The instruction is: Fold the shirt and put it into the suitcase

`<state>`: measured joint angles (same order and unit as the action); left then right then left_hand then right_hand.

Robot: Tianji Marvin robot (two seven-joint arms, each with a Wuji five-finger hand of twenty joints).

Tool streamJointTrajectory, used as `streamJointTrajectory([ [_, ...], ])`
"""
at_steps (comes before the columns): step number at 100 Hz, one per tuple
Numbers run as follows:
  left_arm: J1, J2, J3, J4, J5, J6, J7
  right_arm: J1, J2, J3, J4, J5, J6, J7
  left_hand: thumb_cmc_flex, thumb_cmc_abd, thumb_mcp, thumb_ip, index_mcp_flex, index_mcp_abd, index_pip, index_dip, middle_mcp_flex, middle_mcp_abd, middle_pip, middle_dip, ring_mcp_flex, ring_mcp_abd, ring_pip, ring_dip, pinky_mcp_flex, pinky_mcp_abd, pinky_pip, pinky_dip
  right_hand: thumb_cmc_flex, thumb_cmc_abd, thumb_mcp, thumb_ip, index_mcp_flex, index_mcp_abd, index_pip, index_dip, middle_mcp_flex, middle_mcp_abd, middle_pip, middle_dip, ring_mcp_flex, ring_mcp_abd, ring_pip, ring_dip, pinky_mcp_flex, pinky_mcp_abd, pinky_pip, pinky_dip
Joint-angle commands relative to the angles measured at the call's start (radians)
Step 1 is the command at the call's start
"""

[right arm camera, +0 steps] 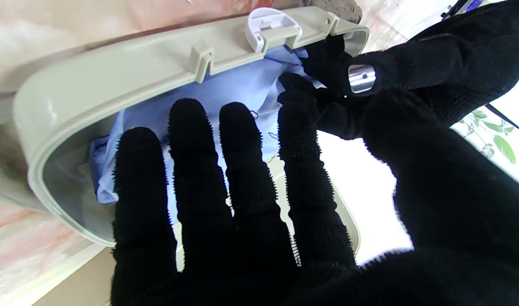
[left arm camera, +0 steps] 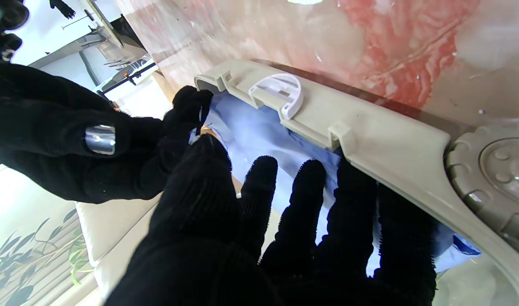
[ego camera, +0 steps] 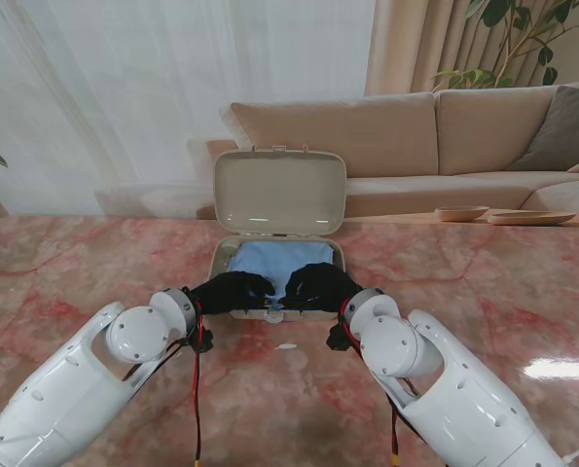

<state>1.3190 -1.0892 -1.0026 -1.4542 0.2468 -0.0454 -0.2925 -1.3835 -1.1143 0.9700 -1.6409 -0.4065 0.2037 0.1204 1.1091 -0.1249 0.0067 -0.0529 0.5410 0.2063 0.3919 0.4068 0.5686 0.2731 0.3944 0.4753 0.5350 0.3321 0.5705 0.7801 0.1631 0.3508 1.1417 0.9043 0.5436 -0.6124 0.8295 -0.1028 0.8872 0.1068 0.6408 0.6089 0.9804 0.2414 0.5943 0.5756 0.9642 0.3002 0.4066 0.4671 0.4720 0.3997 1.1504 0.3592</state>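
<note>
Both black-gloved hands reach side by side over the near rim of the one open suitcase [ego camera: 278, 191] on the marble worktop [ego camera: 484, 282]. The left hand [ego camera: 233, 290] and right hand [ego camera: 316, 286] lie palm-down, fingers [right arm camera: 191, 140] spread, gripping nothing, on the single blue shirt [ego camera: 270, 258] inside. No readable writing.

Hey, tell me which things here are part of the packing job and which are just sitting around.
Part of the job:
blue shirt
beige suitcase
left robot hand
right robot hand

Just sitting around:
sofa
wooden trays
potted plant
</note>
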Motion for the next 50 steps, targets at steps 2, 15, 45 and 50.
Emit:
streamJointTrajectory([
  [2, -0.002, -0.002, 0.005, 0.02, -0.008, 0.007, -0.011, 0.002, -0.003, -0.007, 0.019, 0.012, 0.004, 0.022, -0.003, 0.056, -0.03, 0.013, -0.03, 0.0, -0.007, -0.012, -0.012, -0.009, 0.019, -0.003, -0.017, 0.025, -0.046, -0.019, -0.02, 0.009, -0.041, -0.017, -0.016, 0.01, -0.012, 0.025, 0.014, -0.018, 0.007, -0.009, 0.008, 0.005, -0.01, -0.001, -0.017, 0.008, -0.01, -0.037, -0.007, -0.006, -0.002, -0.02],
  [15, -0.002, -0.001, 0.005, 0.022, -0.015, 0.009, -0.017, 0.013, -0.002, -0.017, 0.036, 0.022, 0.006, 0.035, -0.005, 0.057, -0.031, 0.013, -0.027, -0.003, -0.005, -0.012, -0.008, -0.009, 0.021, -0.002, -0.014, 0.027, -0.043, -0.018, -0.019, 0.011, -0.038, -0.018, -0.019, 0.009, -0.008, 0.024, 0.015, -0.02, 0.008, -0.009, 0.009, 0.003, -0.009, -0.001, -0.016, 0.01, -0.009, -0.037, -0.008, -0.003, 0.0, -0.02],
  [45, 0.03, -0.002, -0.026, -0.026, -0.034, 0.022, -0.012, 0.001, -0.001, -0.004, 0.012, 0.013, 0.008, 0.032, -0.003, 0.051, -0.031, 0.012, -0.017, -0.009, 0.003, -0.009, 0.006, -0.013, 0.025, 0.0, -0.002, 0.029, -0.029, -0.01, -0.014, 0.011, -0.021, -0.011, -0.022, 0.011, -0.003, 0.02, 0.018, -0.021, 0.012, -0.008, 0.01, 0.002, -0.004, 0.001, -0.012, 0.005, 0.002, -0.032, -0.012, -0.011, 0.015, -0.014],
  [50, 0.038, -0.002, -0.033, -0.039, -0.034, 0.024, -0.01, -0.004, -0.001, 0.002, 0.002, 0.011, 0.01, 0.029, -0.001, 0.047, -0.031, 0.011, -0.013, -0.011, 0.006, -0.006, 0.013, -0.014, 0.027, 0.001, 0.002, 0.028, -0.026, -0.009, -0.01, 0.01, -0.016, -0.008, -0.023, 0.013, -0.003, 0.02, 0.017, -0.02, 0.012, -0.008, 0.009, 0.003, -0.004, 0.001, -0.012, 0.003, 0.005, -0.03, -0.015, -0.011, 0.018, -0.012],
])
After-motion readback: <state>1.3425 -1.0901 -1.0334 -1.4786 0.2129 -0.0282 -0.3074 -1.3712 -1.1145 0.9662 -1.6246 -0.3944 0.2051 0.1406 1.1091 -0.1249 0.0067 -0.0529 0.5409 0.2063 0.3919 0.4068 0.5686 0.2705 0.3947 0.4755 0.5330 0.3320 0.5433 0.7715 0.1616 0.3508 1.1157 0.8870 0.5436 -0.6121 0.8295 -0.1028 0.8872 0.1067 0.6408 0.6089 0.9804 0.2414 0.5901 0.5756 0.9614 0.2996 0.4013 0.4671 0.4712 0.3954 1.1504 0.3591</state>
